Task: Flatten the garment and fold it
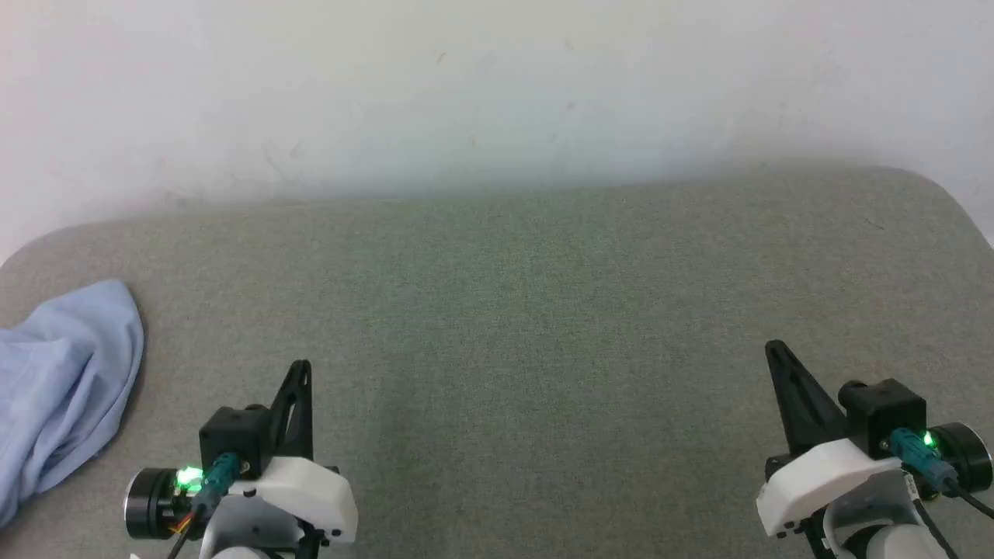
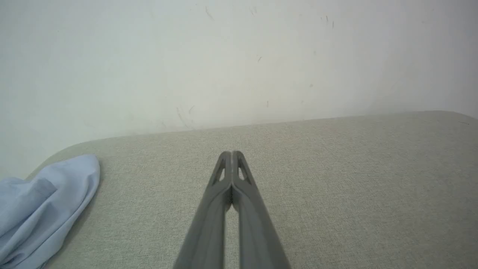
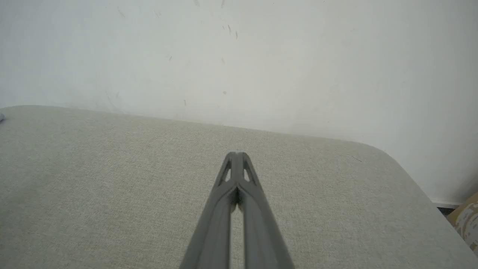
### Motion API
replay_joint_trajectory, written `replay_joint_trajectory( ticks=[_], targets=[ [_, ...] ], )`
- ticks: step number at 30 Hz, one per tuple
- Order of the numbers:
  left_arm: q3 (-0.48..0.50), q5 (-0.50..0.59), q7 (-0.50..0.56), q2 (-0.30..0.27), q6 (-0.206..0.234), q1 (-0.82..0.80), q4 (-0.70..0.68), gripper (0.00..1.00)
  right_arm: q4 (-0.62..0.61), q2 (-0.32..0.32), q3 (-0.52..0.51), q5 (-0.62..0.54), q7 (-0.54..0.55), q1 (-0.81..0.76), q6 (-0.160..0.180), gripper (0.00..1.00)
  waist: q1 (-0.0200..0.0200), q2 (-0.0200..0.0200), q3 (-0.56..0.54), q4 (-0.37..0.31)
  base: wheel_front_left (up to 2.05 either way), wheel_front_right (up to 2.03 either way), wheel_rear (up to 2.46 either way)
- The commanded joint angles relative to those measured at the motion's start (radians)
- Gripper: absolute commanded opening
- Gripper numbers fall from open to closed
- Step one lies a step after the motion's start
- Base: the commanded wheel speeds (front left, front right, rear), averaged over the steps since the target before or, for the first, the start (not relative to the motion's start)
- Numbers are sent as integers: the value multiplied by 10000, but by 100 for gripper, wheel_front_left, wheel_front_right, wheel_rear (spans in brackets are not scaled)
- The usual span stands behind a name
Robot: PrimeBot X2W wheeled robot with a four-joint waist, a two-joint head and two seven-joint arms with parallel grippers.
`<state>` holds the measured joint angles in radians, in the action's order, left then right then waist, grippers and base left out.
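Two closed, empty grippers; the crumpled garment is untouched.

Both the left gripper (image 1: 300, 384) and the right gripper (image 1: 783, 379) are poised over the grey cushion (image 1: 543, 310) with fingers pressed together, holding nothing. The garment (image 1: 62, 380) lies in a bunched light blue heap to the left of the left gripper, near it but apart. The right gripper sits well apart on the left gripper's other side. Flattening looks not yet begun. The next move likely calls for the left gripper to part its fingers, swing left and pinch an edge of the heap.
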<state>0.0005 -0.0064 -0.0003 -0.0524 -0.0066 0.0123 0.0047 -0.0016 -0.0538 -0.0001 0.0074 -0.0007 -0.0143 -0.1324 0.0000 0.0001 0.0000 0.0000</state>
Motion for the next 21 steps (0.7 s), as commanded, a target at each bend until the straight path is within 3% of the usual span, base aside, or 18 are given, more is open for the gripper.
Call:
replay_joint_trajectory(
  ticks=[1, 19, 20, 21],
  targets=[
    [-5, 64, 3, 22, 66, -123, -47, 0, 16, 36, 1, -74, 7, 143, 17, 0, 0, -1, 0, 0, 0, 0, 0],
    [-5, 64, 3, 22, 66, -123, -47, 0, 16, 36, 1, -74, 7, 143, 17, 0, 0, -1, 0, 0, 0, 0, 0],
    [0, -3, -2, 0, -1, 0, 2, 100, 0, 0, -1, 3, -2, 0, 0, 100, 0, -1, 0, 0, 0, 0, 0],
    [0, -3, -2, 0, -1, 0, 2, 100, 0, 0, -1, 3, -2, 0, 0, 100, 0, -1, 0, 0, 0, 0, 0]
  ],
)
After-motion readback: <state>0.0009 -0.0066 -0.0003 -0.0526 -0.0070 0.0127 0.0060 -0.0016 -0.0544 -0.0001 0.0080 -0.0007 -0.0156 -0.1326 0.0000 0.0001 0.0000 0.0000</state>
